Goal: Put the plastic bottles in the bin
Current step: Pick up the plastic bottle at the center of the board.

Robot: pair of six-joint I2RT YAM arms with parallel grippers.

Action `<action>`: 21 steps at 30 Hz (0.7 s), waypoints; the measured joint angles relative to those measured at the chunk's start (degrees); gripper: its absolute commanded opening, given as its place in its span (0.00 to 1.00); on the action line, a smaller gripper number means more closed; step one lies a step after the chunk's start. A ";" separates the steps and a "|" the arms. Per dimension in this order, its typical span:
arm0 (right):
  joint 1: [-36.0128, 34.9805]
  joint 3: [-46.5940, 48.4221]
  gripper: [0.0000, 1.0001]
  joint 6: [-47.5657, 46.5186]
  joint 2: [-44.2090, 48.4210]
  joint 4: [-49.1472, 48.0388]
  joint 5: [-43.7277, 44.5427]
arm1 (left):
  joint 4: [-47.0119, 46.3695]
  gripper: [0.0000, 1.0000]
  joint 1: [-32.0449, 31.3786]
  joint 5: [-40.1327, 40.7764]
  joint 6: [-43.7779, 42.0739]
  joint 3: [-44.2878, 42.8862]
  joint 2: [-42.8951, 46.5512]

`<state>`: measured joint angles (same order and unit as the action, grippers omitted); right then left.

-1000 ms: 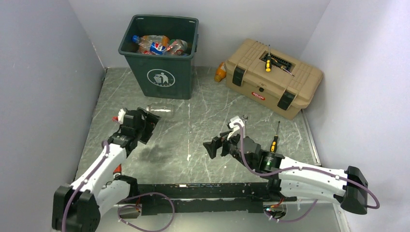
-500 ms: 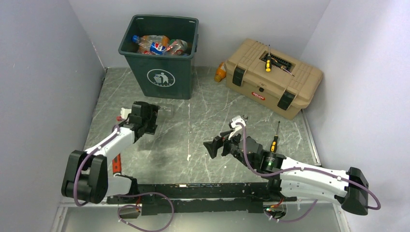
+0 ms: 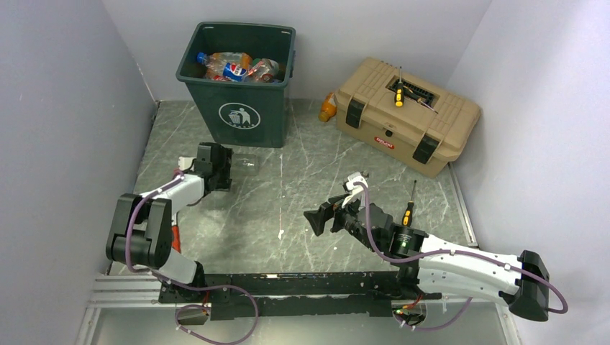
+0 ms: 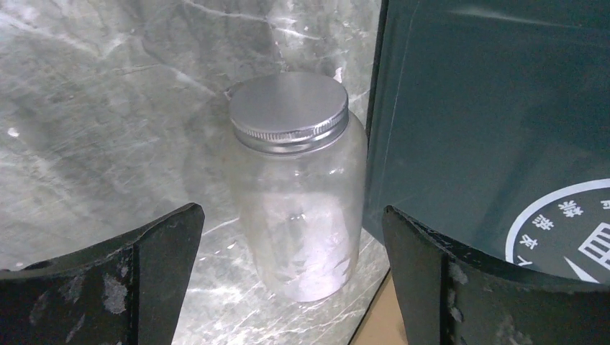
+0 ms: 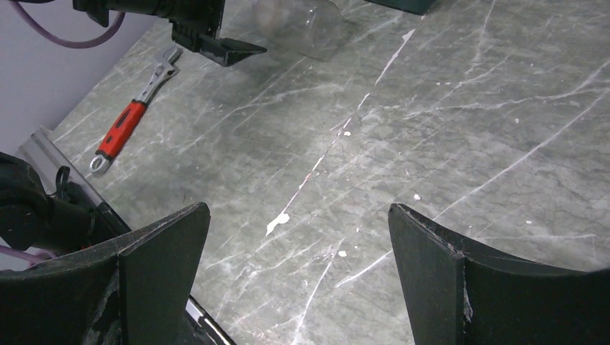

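Note:
A clear plastic bottle (image 4: pixel 298 208) with a silver cap (image 4: pixel 289 111) lies on the table beside the dark green bin (image 4: pixel 496 129). My left gripper (image 4: pixel 291 212) is open, its fingers (image 4: pixel 155 266) on either side of the bottle's base end with gaps on both sides. From above, the left gripper (image 3: pixel 227 165) sits just left of that bottle (image 3: pixel 248 164), in front of the bin (image 3: pixel 237 108), which holds several bottles (image 3: pixel 234 66). An orange bottle (image 3: pixel 328 108) lies by the toolbox. My right gripper (image 3: pixel 322 217) (image 5: pixel 298 212) hangs open and empty over bare table.
A tan toolbox (image 3: pixel 406 118) sits at the back right with a yellow-handled screwdriver (image 3: pixel 398 95) on top. Another screwdriver (image 3: pixel 408 210) lies beside my right arm. A red-handled wrench (image 5: pixel 129 122) lies near the left edge. Grey walls close in left, back and right.
My left arm has reached forward toward the bin, bringing its open jaws down around the clear bottle. The right arm has hardly moved.

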<state>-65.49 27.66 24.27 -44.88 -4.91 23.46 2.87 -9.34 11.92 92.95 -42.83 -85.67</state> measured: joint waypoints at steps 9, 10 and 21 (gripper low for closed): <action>0.00 0.00 1.00 0.42 0.00 0.48 0.02 | -0.59 0.92 0.39 -0.02 0.13 -2.49 -5.22; 0.00 0.00 1.00 0.44 0.00 0.55 0.02 | -1.20 0.90 0.42 -0.04 0.42 -2.51 -5.95; 0.00 0.00 1.00 0.50 0.04 1.31 0.02 | -7.28 0.53 0.55 -0.26 0.11 -1.03 -8.04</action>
<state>-65.49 27.66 24.77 -44.84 -3.60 23.49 -4.40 -8.80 11.66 93.06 -43.86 -93.71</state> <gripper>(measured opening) 0.997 0.769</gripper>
